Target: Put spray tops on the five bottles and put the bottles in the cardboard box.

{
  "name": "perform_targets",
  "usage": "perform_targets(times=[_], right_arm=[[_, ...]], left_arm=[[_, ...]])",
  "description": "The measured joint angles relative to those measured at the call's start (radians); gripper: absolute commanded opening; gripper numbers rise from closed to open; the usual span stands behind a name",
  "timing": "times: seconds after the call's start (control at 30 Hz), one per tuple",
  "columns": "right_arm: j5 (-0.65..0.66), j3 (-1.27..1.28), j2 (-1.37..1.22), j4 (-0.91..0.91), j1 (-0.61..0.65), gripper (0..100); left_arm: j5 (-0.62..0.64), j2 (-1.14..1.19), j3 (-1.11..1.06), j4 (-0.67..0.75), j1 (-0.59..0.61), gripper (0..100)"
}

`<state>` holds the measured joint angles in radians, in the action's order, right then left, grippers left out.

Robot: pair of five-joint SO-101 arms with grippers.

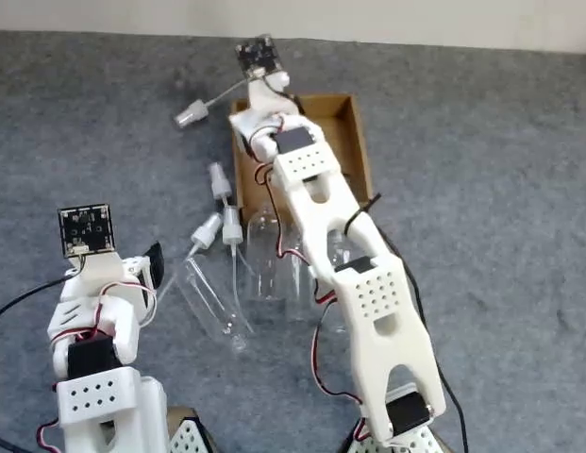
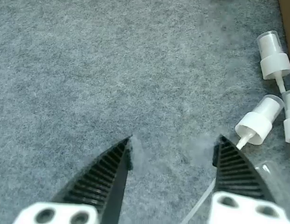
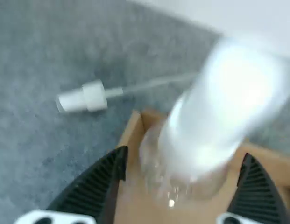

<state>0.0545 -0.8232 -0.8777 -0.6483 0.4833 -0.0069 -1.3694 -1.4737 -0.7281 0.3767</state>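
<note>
Left gripper (image 2: 175, 140): released, jaws wide, over bare carpet (image 2: 88, 70), nr spray tops (image 2: 259, 121). Loose tops total 4: 3 clustered, 1 spray top (image 1: 191, 115) beyond cardboard box (image 1: 357, 142). Clear bottles (image 1: 212, 307) on carpet: at least 3, arm hides part. Right gripper (image 3: 184, 156): released, jaws wide either side of 1 capped bottle (image 3: 215, 112) at box corner.

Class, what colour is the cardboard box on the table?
The cardboard box is plain brown, and the high view shows it best.

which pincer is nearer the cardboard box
Right. The right pincer is over a corner of the box; the left pincer is over the carpet, near the loose spray tops.
</note>
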Motion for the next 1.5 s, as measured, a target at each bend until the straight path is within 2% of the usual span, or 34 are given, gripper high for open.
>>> perform_targets(times=[0.27,0.53,0.63,0.77,0.83,1.07,1.2,1.3,1.5], right_arm=[[0.0,-0.299,0.0,-0.287,0.0,28.9],[0.002,-0.663,0.0,-0.746,0.0,3.6],[0.005,-0.776,0.0,-0.911,0.0,0.9],[0.005,-0.815,0.003,-1.076,0.0,0.9],[0.005,-0.815,0.006,-1.091,-0.025,0.9],[0.011,-0.815,0.071,-1.097,-0.189,0.8],[0.091,-0.758,0.157,-1.097,-0.25,0.8],[0.13,-0.58,0.262,-1.097,-0.292,0.8],[0.152,-0.068,0.496,-1.097,-0.381,0.5]], left_arm=[[0.0,0.0,0.0,0.0,0.002,22],[0.0,0.0,0.015,0.0,0.002,22],[-0.009,0.0,0.055,-0.003,0.002,22],[-0.061,0.025,0.173,-0.103,-0.043,22],[-0.086,0.08,0.259,-0.163,-0.071,22],[-0.183,0.503,0.683,-0.261,-0.077,22],[-0.189,0.847,0.97,-0.265,-0.081,22],[-0.189,1.099,1.181,-0.265,-0.081,22],[-0.189,1.534,1.577,-0.255,-0.101,22]])
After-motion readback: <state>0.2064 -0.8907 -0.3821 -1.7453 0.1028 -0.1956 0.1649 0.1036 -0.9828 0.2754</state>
